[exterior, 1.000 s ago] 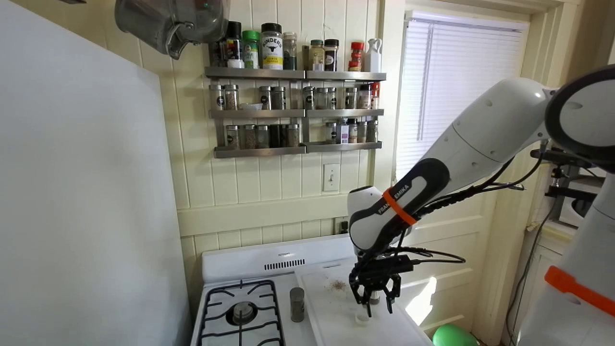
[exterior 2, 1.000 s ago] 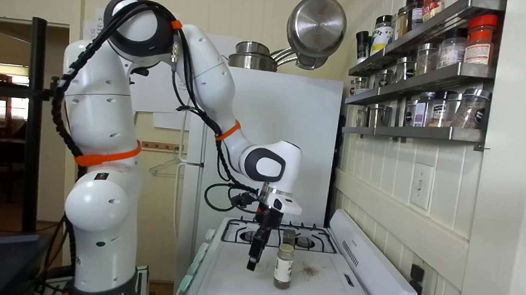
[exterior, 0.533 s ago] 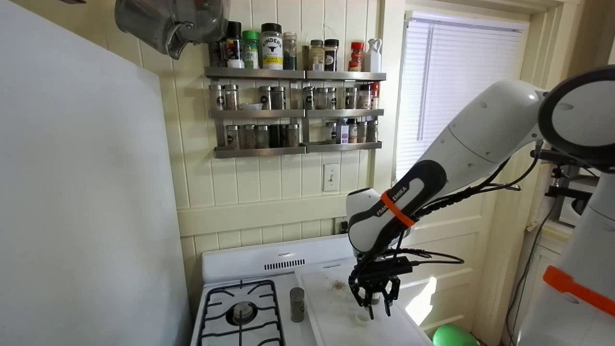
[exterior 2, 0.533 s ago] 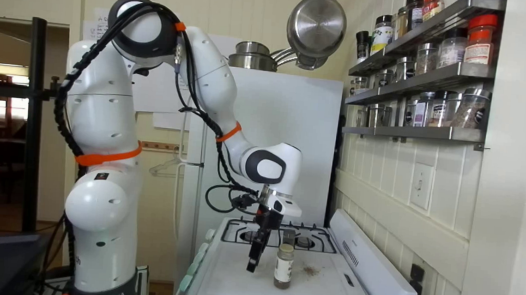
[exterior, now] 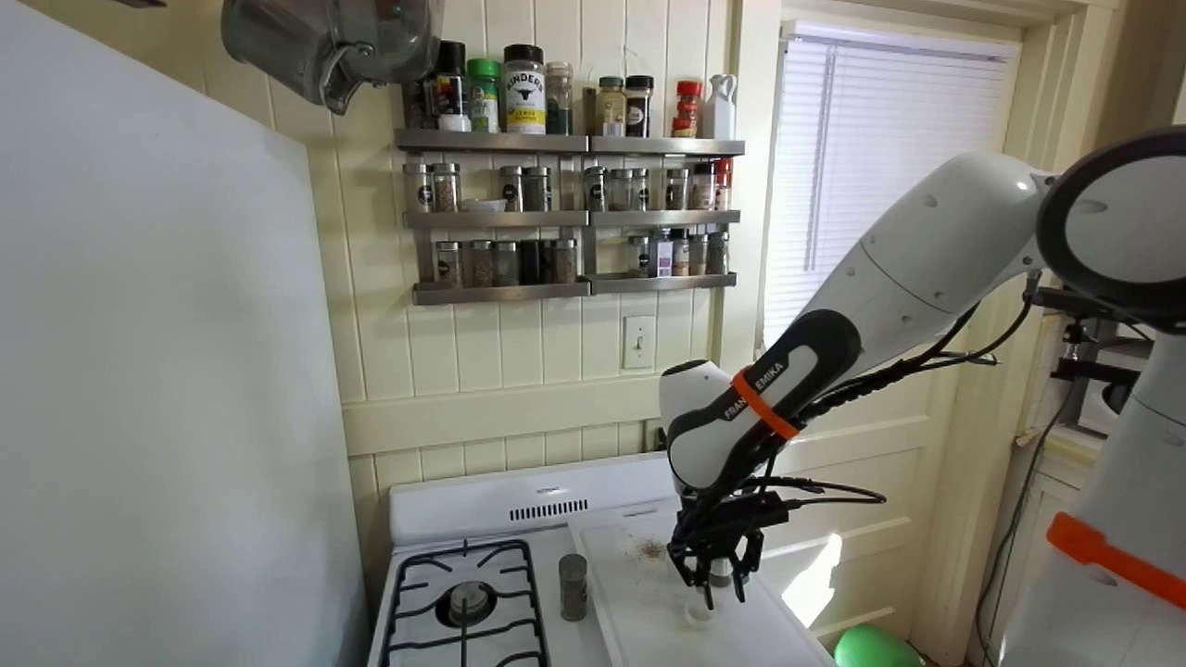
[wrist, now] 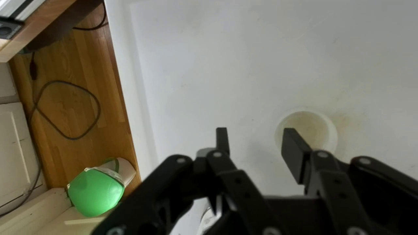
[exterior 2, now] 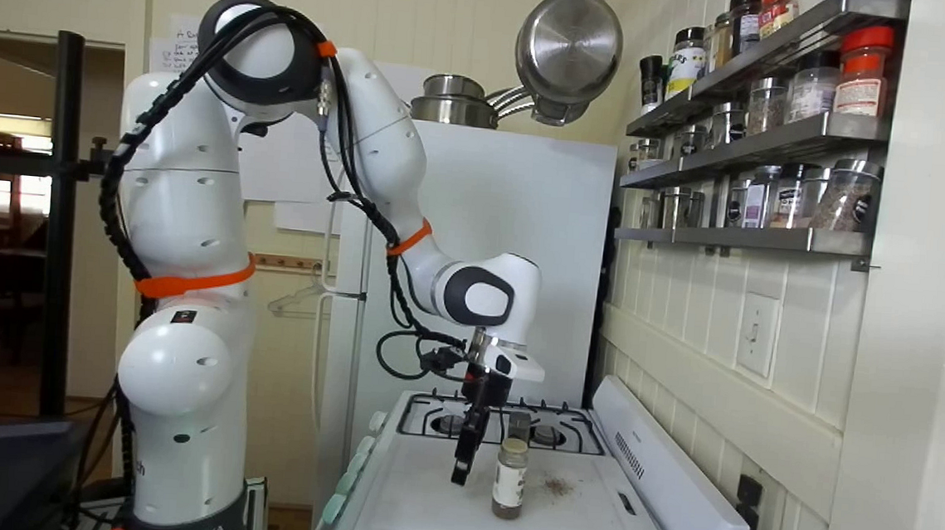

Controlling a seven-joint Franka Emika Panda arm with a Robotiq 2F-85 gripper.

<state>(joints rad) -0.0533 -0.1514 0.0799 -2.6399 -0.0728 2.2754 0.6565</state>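
My gripper (wrist: 255, 138) stands partly open above the white stove cover (wrist: 196, 65), with nothing between its fingers. In the wrist view the right finger overlaps a small round white cup or cap (wrist: 331, 135) with a pale yellowish inside. That cup (exterior: 698, 615) also shows just by the fingertips in an exterior view; whether they touch cannot be told. A labelled glass jar (exterior 2: 509, 485) stands upright close beside the gripper (exterior 2: 462, 479). The arm's fingers partly hide this jar (exterior: 721, 574) in an exterior view, and only a piece of it appears low in the wrist view.
A darker jar (exterior: 574, 588) stands between the cover and the burner grate (exterior: 466, 602). Brown spilled spice (exterior 2: 557, 487) lies near the stove's back panel (exterior 2: 666, 470). Spice shelves (exterior: 500, 294) hang on the wall. Beyond the stove edge lie a green object (wrist: 96, 192) and a cable (wrist: 62, 132).
The gripper has shifted slightly, leftward in one exterior view and rightward in another, nearer the small cup and the labelled jar. Its fingers have come somewhat closer together. The jars have not moved.
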